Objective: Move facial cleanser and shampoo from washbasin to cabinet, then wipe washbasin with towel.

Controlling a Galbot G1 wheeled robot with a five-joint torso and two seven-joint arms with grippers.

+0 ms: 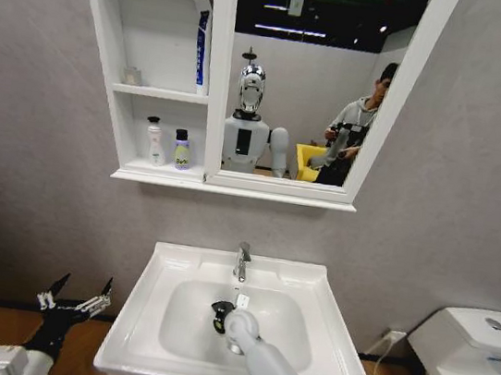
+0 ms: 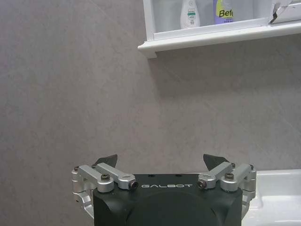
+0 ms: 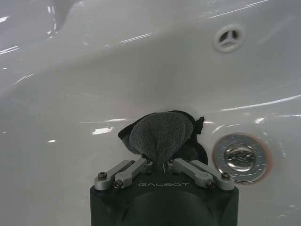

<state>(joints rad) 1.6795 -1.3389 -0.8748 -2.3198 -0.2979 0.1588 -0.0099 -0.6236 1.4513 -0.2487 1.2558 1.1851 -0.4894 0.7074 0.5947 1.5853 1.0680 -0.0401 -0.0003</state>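
Right hand (image 3: 160, 162) down inside the oval bowl of the washbasin (image 1: 149, 323), at lower centre of the head view, fingers closed tight on the dark grey towel (image 3: 160, 136) and pressing the bunched cloth against the white ceramic just beside the red-ringed drain (image 3: 241, 157). Overflow hole (image 3: 229, 37) on the bowl wall beyond, toward the upper right of the right wrist view. Chrome tap (image 1: 242, 261) upright at the back rim of the basin, just above the arm in the head view. Left hand (image 1: 76, 301) idle at lower left of the head view, clear of the basin's left edge, fingers spread wide and gripping nothing, facing the grey wall. Cabinet (image 1: 215, 71) mounted on the wall at upper centre, with a white bottle (image 1: 155, 141) and a purple-labelled bottle (image 1: 181, 150) standing side by side in the lowest niche and a blue-and-white tube (image 1: 200, 45) leaning in the niche above. Toilet (image 1: 473, 363) at lower right.
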